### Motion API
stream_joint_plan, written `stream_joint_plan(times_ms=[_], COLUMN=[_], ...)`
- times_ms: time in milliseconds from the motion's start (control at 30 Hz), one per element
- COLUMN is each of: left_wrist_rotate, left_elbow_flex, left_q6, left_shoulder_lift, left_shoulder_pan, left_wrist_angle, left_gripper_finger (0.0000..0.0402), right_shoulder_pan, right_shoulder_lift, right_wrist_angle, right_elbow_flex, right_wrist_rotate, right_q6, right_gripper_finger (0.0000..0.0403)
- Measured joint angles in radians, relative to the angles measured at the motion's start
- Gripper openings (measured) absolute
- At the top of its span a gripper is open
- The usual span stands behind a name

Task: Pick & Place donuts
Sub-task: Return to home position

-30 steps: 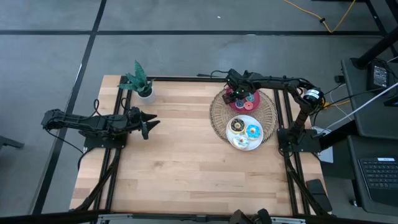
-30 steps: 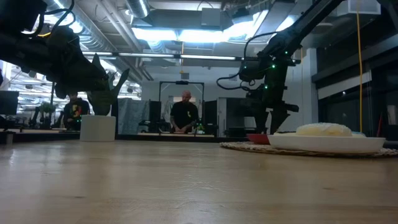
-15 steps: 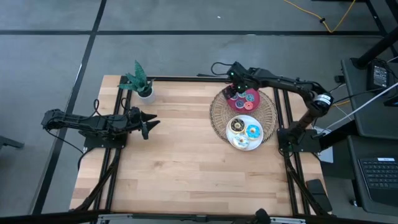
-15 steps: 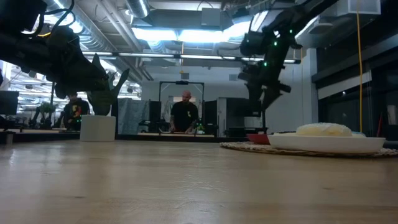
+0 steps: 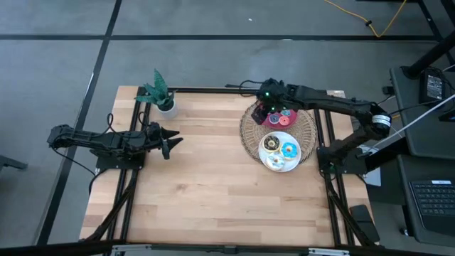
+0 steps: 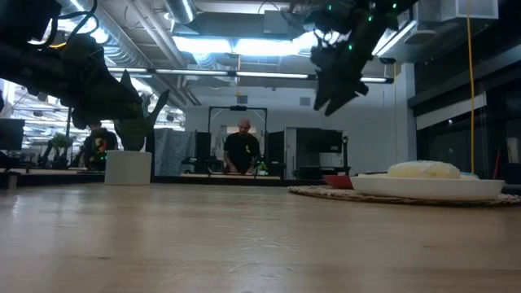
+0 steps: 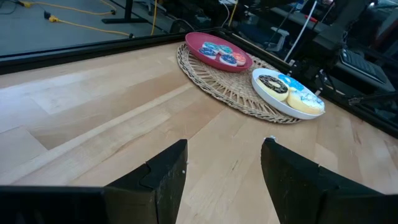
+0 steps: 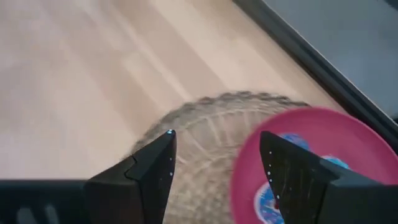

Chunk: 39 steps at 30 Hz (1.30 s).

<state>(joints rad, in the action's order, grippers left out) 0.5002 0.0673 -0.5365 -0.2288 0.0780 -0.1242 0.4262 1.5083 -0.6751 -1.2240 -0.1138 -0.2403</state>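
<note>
The small donuts (image 5: 284,112) are lying on the red plate (image 5: 274,123) and the larger donuts (image 5: 288,150) on the white plate (image 5: 299,158), so placing seems finished. The right hand (image 8: 217,143) is hovering open and empty above the red plate's edge. The left hand (image 7: 224,149) is waiting open over the desk (image 5: 199,178). Returning home looks like the step in hand, calling only for the right arm to fold back.

Table (image 5: 213,185) was pale planked wood, smooth, matt | mat (image 7: 224,87) was rough woven straw | red plate (image 7: 194,41), white plate (image 7: 280,106) were smooth | donuts (image 7: 272,84) looked glossy
</note>
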Motion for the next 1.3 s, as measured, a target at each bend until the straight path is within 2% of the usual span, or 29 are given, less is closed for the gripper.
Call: stream_joint_plan(times_ms=[467, 933, 1033, 1300], left_wrist_rotate=[0.000, 0.000, 0.000, 0.000], left_elbow_flex=[0.000, 0.000, 0.000, 0.000], left_q6=[0.000, 0.000, 0.000, 0.000], left_shoulder_lift=[0.000, 0.000, 0.000, 0.000], left_shoulder_pan=[0.000, 0.000, 0.000, 0.000], left_wrist_angle=[0.000, 0.000, 0.000, 0.000], left_gripper_finger=[0.0196, 0.0196, 0.0196, 0.0196], right_shoulder_pan=[-0.339, -0.638, -0.685, -0.790], right_shoulder_lift=[-0.050, 0.039, 0.058, 0.058], right_wrist_angle=[0.176, 0.677, 0.748, 0.760], right_elbow_flex=[0.000, 0.000, 0.000, 0.000], right_wrist_rotate=[0.003, -0.002, -0.063, -0.343], right_q6=[0.014, 0.224, 0.219, 0.224], right_gripper_finger=[0.0232, 0.0232, 0.0232, 0.0232])
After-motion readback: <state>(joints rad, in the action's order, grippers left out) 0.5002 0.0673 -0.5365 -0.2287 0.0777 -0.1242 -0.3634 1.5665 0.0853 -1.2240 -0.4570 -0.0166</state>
